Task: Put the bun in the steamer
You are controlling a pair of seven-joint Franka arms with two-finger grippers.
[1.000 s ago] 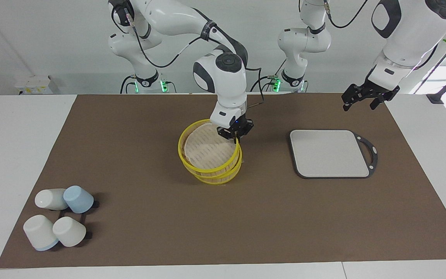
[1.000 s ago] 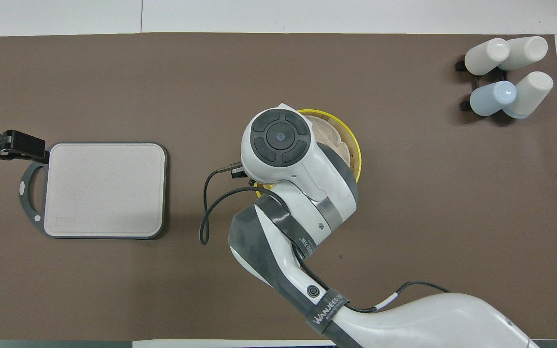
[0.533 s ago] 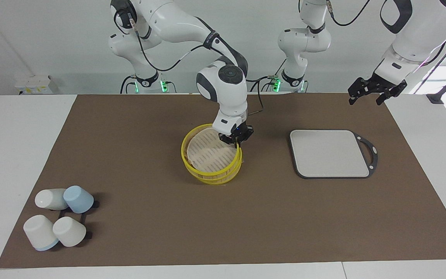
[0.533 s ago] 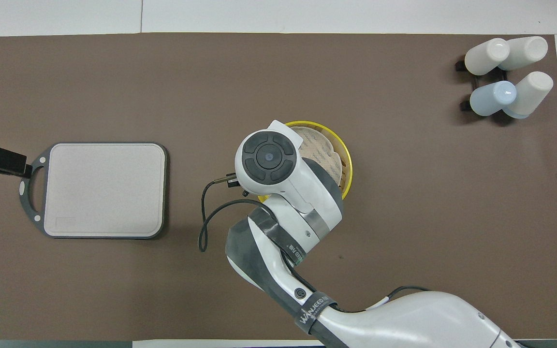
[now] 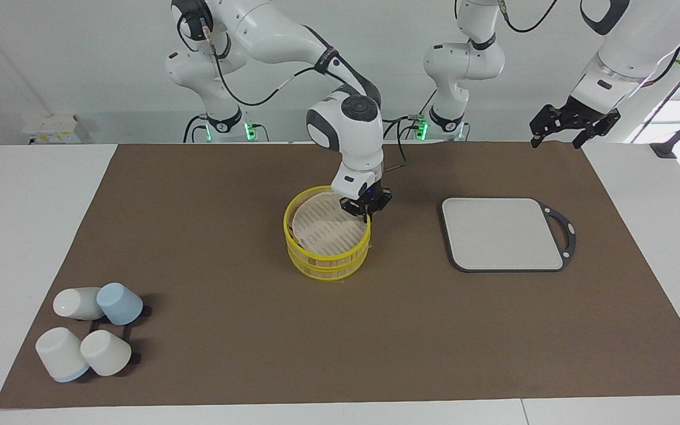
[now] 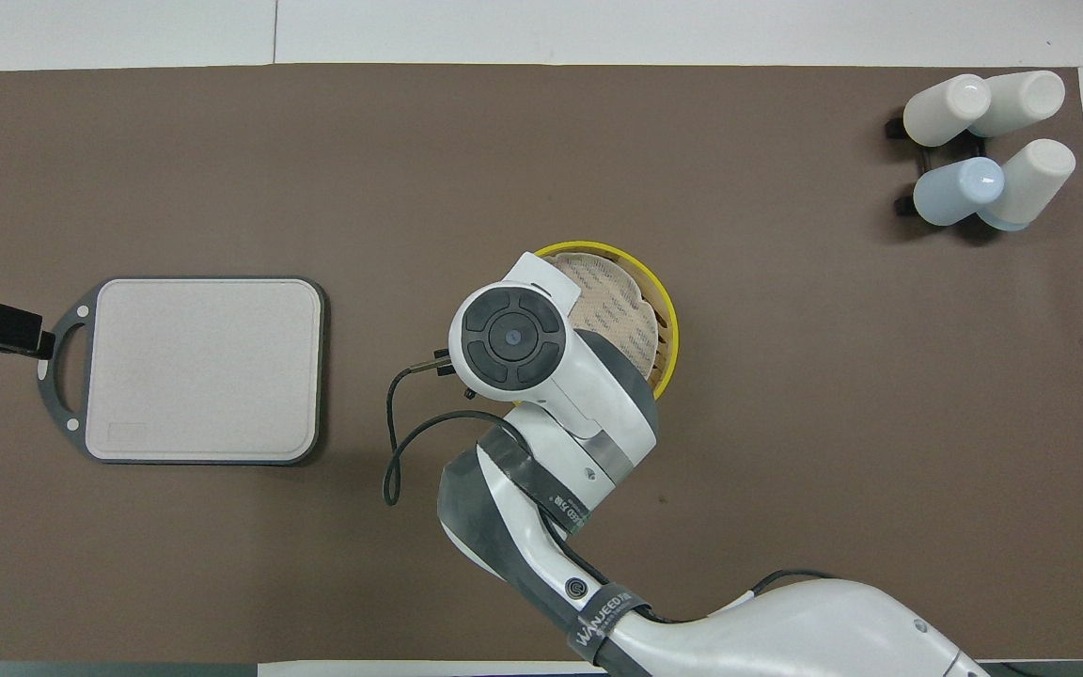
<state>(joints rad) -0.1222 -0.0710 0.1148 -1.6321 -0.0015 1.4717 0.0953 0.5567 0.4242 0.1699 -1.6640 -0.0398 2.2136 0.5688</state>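
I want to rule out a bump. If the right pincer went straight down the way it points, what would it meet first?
Most likely the steamer's yellow rim toward the left arm's end: the right pincer points down right at that rim, apparently touching it. Whether it grips the rim I cannot tell.

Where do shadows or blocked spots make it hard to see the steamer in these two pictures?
Facing view: light is even, with a soft shadow across the steamer floor under the right gripper. Overhead view: the right arm's wrist hides the gripper and much of the steamer; no glare on the grey board.
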